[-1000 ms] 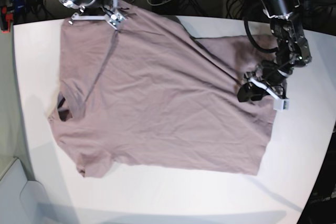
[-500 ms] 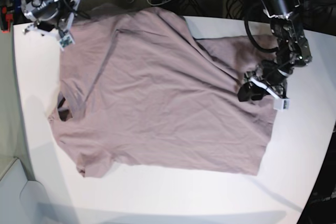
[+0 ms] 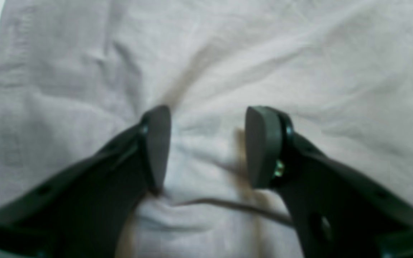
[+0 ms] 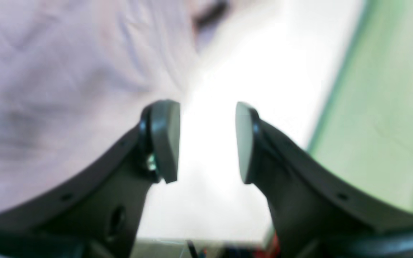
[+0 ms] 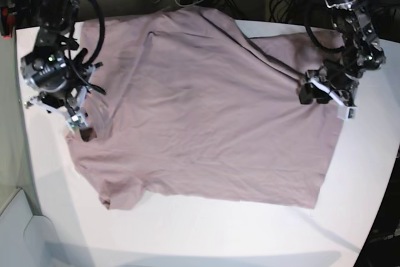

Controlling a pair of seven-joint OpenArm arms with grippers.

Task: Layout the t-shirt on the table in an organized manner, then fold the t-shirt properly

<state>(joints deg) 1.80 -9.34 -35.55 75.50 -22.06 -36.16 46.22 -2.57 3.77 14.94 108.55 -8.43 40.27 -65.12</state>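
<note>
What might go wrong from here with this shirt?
The left end effector is raised above the t-shirt with a ridge of cloth below its pads; dragging may bunch it further. The shirt's top edge overhangs the table, so it might slip off. The right end effector is open and empty.

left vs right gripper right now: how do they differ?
The left gripper hangs over wrinkled t-shirt cloth; the right gripper hangs over bare table beside the shirt's edge. The left gap looks slightly wider than the right. Both are open and hold nothing.
</note>
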